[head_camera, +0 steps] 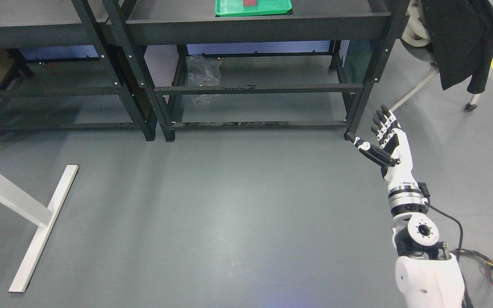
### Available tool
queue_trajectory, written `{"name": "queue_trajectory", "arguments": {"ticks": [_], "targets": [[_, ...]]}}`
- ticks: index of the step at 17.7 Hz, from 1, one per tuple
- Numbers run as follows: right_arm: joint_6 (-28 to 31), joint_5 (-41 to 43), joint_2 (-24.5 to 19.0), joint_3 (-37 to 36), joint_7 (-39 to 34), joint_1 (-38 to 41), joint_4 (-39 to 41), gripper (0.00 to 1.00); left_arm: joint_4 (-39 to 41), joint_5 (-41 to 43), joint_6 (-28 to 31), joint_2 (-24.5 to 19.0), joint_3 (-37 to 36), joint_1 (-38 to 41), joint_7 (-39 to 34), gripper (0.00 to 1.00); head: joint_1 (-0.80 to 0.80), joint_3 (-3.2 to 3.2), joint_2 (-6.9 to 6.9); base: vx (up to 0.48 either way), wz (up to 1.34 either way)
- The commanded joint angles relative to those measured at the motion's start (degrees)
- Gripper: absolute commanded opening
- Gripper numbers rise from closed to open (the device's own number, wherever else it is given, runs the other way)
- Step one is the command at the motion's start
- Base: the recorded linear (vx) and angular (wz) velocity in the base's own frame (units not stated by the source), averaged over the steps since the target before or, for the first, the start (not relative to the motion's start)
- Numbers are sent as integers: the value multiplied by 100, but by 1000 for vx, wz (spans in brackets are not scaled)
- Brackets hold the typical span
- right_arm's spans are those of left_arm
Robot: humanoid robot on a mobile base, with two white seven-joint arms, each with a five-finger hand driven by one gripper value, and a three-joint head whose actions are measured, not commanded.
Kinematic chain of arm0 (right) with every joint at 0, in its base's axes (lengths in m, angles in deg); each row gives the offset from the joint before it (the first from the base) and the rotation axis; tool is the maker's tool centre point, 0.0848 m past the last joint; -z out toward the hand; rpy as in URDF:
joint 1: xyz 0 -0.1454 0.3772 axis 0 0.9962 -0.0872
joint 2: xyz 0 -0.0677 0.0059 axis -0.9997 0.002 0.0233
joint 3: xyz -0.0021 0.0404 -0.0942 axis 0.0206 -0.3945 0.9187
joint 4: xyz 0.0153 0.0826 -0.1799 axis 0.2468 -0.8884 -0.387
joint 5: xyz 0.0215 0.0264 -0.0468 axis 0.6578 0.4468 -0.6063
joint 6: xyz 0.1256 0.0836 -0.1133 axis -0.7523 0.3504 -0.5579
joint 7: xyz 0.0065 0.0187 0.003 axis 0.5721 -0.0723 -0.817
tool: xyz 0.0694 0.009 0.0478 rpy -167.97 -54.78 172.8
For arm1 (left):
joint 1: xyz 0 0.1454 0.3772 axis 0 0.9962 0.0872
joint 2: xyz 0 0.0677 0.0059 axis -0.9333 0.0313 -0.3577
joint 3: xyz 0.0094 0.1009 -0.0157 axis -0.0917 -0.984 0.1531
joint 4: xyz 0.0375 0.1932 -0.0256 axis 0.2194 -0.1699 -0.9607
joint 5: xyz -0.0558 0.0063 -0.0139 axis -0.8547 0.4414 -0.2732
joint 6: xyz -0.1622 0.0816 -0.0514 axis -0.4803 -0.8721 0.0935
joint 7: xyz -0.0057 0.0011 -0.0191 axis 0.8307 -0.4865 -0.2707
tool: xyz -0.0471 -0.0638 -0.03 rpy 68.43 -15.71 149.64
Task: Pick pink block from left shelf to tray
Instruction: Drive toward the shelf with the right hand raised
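Observation:
A green tray (233, 9) lies on the top board of the right-hand black shelf, cut off by the picture's top edge. A pink-red block (250, 2) lies in it, only its lower edge showing. My right hand (379, 139) hovers high above the floor in front of the shelf's front right leg. Its fingers are spread, its thumb sticks out to the left, and it holds nothing. The left arm is out of view.
Two black shelf frames (144, 90) stand side by side at the back. A crumpled plastic bag (203, 77) lies under the right one. A chair with a black jacket (460, 38) stands at the right. A white table foot (43, 226) lies at the left.

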Motion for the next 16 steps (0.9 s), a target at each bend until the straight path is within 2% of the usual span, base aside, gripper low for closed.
{"name": "queue_trajectory", "arguments": {"ticks": [1,4,6,11,14,16], "targets": [[20,-1512,100,187,318,-467,24,100,100,0,4,-99,0,114,-1,100,0,0,0,147,13],[64,-4264,100,221,1127,-547,32,100,100,0,4,-99,0,114,-1,100,0,0,0,154,-1],[46,-5279,104,274,1129,-599,50,100,100,0,4,-99,0,114,-1,100,0,0,0,172,-4],[64,-5765,482,379,1191,-591,172,100,100,0,4,-99,0,114,-1,100,0,0,0,171,-33],[46,-6985,887,616,1121,-512,375,100,100,0,4,-99,0,114,-1,100,0,0,0,136,261],[72,-7164,879,635,1260,-432,586,100,100,0,4,-99,0,114,-1,100,0,0,0,139,425]]}}
